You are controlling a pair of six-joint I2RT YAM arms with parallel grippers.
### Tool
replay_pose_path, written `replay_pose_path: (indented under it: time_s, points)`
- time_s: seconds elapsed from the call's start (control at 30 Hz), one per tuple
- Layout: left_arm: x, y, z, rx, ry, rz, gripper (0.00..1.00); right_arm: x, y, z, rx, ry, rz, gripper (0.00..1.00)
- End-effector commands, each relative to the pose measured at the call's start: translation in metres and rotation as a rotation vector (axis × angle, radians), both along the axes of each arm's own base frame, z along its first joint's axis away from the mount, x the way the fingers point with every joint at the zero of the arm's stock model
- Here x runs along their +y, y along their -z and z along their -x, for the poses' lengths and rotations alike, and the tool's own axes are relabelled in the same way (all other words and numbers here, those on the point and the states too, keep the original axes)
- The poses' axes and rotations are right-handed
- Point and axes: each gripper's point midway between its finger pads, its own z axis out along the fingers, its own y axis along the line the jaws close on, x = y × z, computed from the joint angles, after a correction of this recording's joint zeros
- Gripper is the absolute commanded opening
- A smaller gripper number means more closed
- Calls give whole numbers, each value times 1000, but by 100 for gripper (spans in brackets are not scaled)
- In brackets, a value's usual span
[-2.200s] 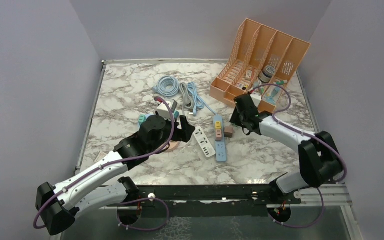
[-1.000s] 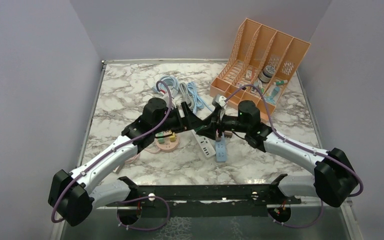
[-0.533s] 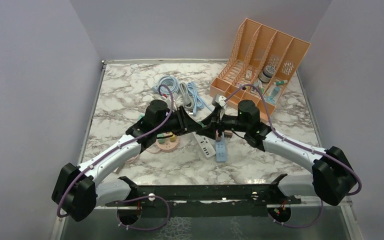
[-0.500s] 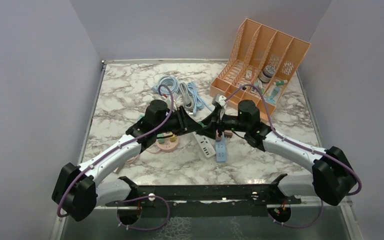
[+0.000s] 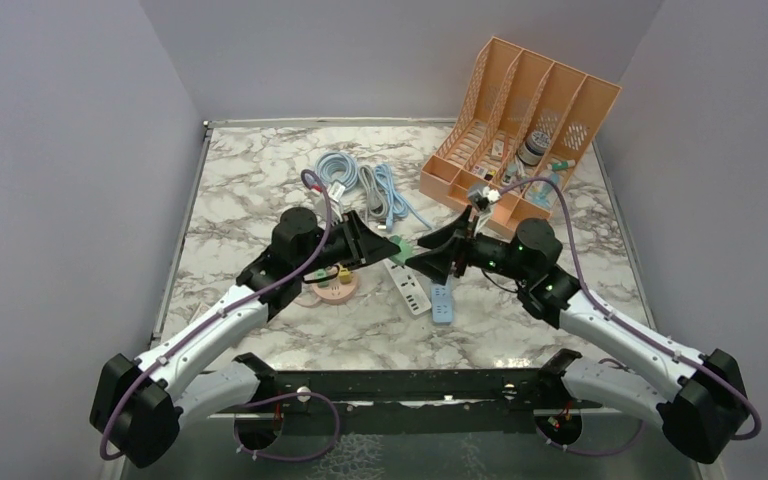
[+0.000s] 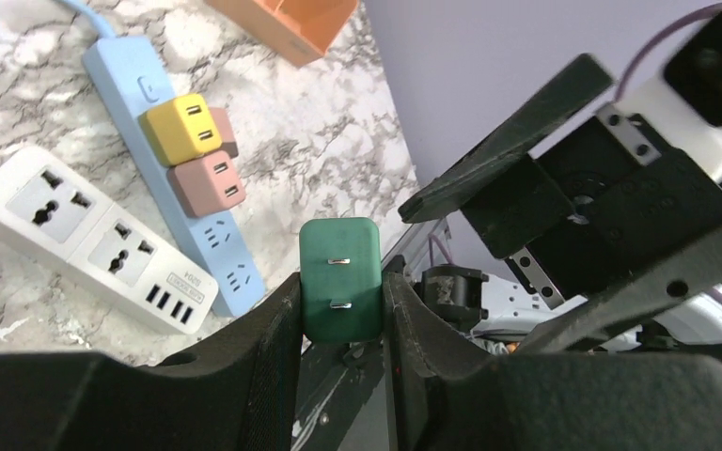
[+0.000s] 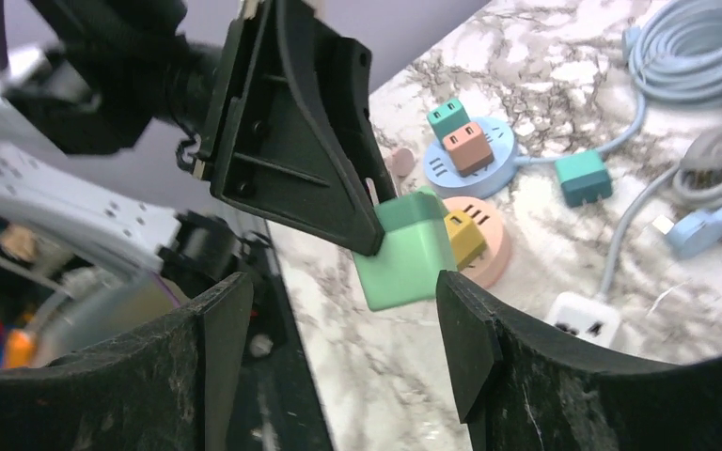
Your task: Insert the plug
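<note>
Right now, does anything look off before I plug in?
Yes: the green plug, pinched in the left gripper, shows its prongs to the wrist camera, so they seem to point back at the arm, not toward the blue power strip. The right gripper is open near it.

Over the middle of the table [image 5: 260, 190] the two grippers faced each other, nearly tip to tip. The left gripper [image 5: 380, 245] held a green plug [image 5: 399, 243], with the right gripper [image 5: 430, 252] just beside it. Below lay a white strip [image 5: 409, 286] and a blue strip [image 5: 441, 298]. A pink socket [image 5: 333, 287] sat to their left, cables [image 5: 355, 180] behind, and a rack [image 5: 520, 115] far right.
</note>
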Motion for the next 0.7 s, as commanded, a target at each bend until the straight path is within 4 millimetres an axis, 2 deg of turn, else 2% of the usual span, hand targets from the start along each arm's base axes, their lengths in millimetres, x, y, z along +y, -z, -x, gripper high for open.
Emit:
replay_pose_path:
  time_s: [0.0, 0.1, 0.2, 0.3, 0.47, 0.67]
  points:
    - [4, -36, -2, -129, -31, 105, 5, -11, -7, -4, 301, 161, -162, 72]
    - [5, -55, 3, -145, -24, 172, 5, -11, -20, 6, 378, 126, -263, 71]
    - [6, -71, 9, -152, -17, 222, 5, -9, -42, 18, 390, 48, -347, 70]
    - [7, -85, 12, -153, -21, 263, 5, -4, -57, 20, 411, 4, -378, 68]
    - [8, -107, 17, -139, -12, 334, 5, 5, -65, 17, 496, -36, -426, 64]
    - [10, -121, 21, -133, -15, 386, 5, 12, -70, 11, 545, -61, -465, 56]
